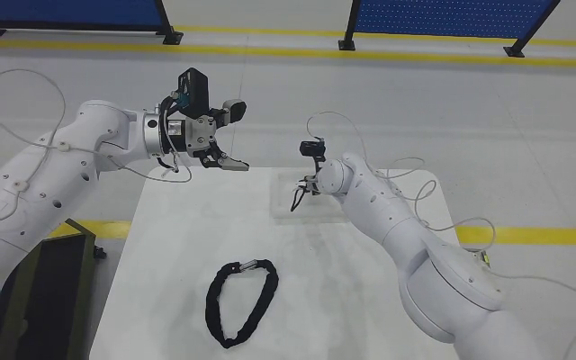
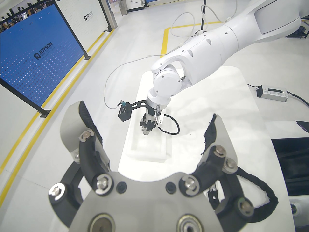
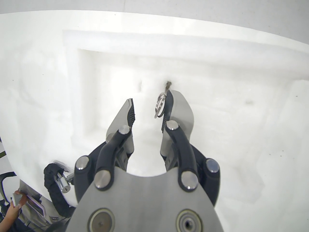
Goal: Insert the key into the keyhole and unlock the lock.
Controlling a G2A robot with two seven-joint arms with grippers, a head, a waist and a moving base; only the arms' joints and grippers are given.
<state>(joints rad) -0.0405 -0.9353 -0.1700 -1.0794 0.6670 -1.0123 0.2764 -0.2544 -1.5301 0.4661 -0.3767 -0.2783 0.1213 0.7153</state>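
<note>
A black chain lock (image 1: 241,301) lies coiled on the white table (image 1: 180,270), near its front; its silver lock cylinder (image 3: 63,185) faces the foam tray. The key (image 3: 161,102), on a metal ring, stands in the white foam tray (image 3: 72,49), its tip stuck in the foam. My right gripper (image 3: 149,97) is open and lowered into the tray, with the key against the inner pad of one finger (image 3: 169,100). My left gripper (image 2: 147,112) is open and empty, held in the air over the table's back left corner (image 1: 220,148). It looks toward the right gripper (image 2: 146,129).
The foam tray (image 1: 283,209) sits at the table's back edge, under the right arm. Part of the chain (image 2: 263,194) shows behind the left gripper's finger. A grey power box (image 2: 275,92) lies on the floor beside the table. Blue barriers (image 1: 81,11) stand beyond.
</note>
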